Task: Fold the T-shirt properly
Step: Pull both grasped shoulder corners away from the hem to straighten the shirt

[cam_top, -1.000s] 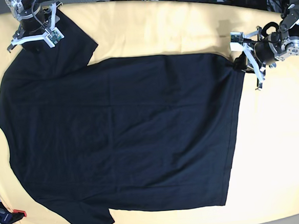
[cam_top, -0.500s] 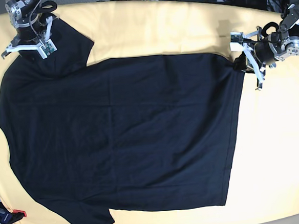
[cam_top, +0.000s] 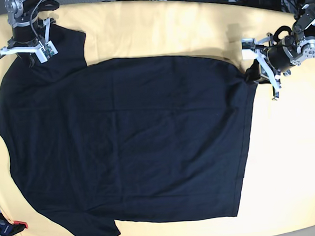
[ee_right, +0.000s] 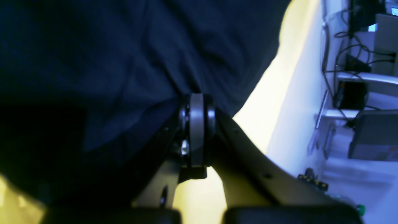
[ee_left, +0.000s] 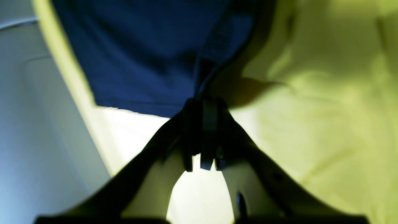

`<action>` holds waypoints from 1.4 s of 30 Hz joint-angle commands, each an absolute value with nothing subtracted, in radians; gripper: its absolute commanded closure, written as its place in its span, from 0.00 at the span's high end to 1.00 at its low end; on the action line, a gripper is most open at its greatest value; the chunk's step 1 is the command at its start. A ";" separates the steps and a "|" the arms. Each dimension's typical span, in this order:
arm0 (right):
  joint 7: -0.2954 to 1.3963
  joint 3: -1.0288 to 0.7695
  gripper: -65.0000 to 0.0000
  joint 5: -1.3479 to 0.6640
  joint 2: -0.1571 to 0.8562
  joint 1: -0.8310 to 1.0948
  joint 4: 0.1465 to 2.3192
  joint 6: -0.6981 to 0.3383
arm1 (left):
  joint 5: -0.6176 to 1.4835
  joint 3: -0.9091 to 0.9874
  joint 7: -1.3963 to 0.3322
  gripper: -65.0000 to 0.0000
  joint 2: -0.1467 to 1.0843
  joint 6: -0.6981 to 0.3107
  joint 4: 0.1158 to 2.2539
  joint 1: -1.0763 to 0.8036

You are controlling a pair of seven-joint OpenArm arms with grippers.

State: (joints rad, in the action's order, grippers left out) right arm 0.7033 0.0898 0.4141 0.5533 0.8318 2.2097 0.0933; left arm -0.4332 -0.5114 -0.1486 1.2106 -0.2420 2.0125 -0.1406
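T-shirt (cam_top: 127,147) lying flat on counter | right jaws pinching shoulder (ee_right: 130,93), left jaws pinching hem corner (ee_left: 203,77) | risk: thin bite slipping out when lifting, fold going crooked

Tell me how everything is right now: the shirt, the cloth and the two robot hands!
T-shirt: spread flat, unfolded, pinched at a shoulder and a hem corner.
Tablecloth: lying under the shirt, slightly wrinkled.
Left gripper: shut on the hem corner.
Right gripper: shut on the shoulder.
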 commanded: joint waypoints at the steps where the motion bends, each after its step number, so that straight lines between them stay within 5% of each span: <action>1: 0.697 0.083 0.00 0.427 0.566 0.855 2.252 0.108 | -0.409 -0.503 -0.158 0.00 1.234 -0.224 2.044 -0.133; 27: 0.834 0.083 0.00 0.606 0.566 1.213 2.342 0.141 | -0.366 -0.503 -0.438 0.00 1.526 -0.283 2.307 -0.451; 34: 0.858 0.083 0.00 0.607 0.566 1.306 2.342 0.143 | -0.297 -0.503 -0.582 0.00 1.553 -0.379 2.356 -0.536; 42: 0.853 0.083 0.00 0.734 0.566 1.291 2.347 0.219 | -0.340 -0.503 -0.612 0.00 1.553 -0.306 2.356 -0.542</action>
